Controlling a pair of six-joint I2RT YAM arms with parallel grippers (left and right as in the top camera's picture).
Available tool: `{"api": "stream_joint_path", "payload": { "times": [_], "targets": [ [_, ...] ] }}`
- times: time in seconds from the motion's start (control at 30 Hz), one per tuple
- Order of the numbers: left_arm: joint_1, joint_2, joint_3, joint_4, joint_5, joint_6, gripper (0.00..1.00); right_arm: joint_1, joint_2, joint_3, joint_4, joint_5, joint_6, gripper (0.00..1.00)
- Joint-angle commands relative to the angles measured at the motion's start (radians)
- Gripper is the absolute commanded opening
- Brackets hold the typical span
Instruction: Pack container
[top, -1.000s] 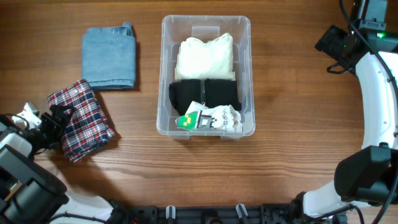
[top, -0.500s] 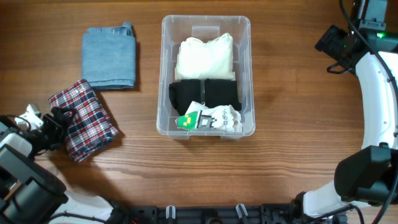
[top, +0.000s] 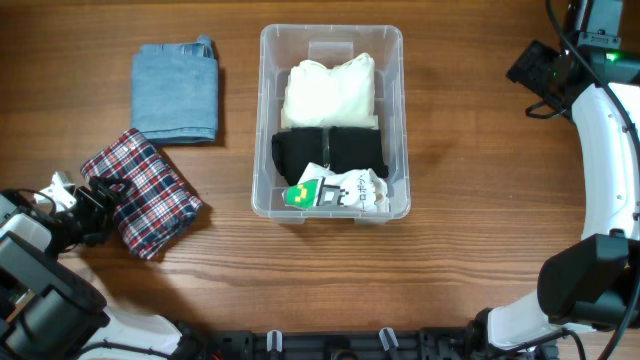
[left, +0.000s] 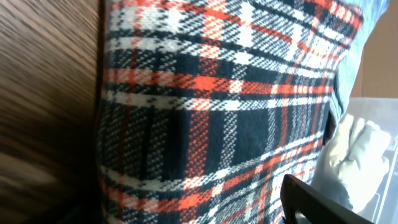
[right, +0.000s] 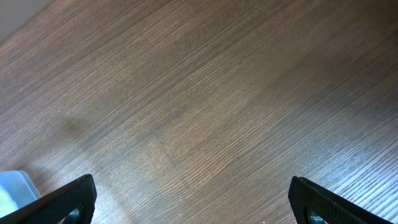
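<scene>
Plaid cloth (top: 143, 205) slid toward the container (top: 266, 120) with my left gripper (top: 97, 192), so it packs next. That gripper's open, not gripping it. Right gripper (right: 193, 199) fingers spread

You're looking down on a wooden table (top: 470, 150) that fills the whole overhead view: warm mid-brown, grain running left to right in long streaks, darker bands here and there. On the right wrist camera the same wood crosses on a slant, and you can pick out a small dark spot (right: 73, 126) and a faint joint line (right: 166, 151). A paler strip (right: 13, 14) cuts that view's top left corner, too blurred to identify. The light's soft and even.
</scene>
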Motion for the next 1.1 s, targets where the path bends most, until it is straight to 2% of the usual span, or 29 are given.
{"api": "stream_joint_path", "payload": {
  "times": [0.0,0.2,0.53,0.67,0.9,1.07],
  "targets": [
    [-0.006,0.044,-0.033,-0.034,-0.050,0.023,0.82,-0.002,0.010,-0.003,0.003,0.018,0.013,1.00],
    [-0.006,0.044,-0.033,-0.052,-0.051,0.023,0.82,-0.002,0.010,-0.003,0.003,0.018,0.013,1.00],
    [-0.006,0.044,-0.033,-0.084,-0.013,0.023,0.72,-0.002,0.010,-0.003,0.003,0.018,0.013,1.00],
    [-0.006,0.044,-0.033,-0.093,0.025,0.022,0.57,-0.002,0.010,-0.003,0.003,0.017,0.013,1.00],
    [-0.006,0.044,-0.033,-0.093,0.024,0.022,0.42,-0.002,0.010,-0.003,0.003,0.017,0.013,1.00],
    [-0.006,0.044,-0.033,-0.093,0.037,0.018,0.22,-0.002,0.010,-0.003,0.003,0.018,0.013,1.00]
  ]
}}
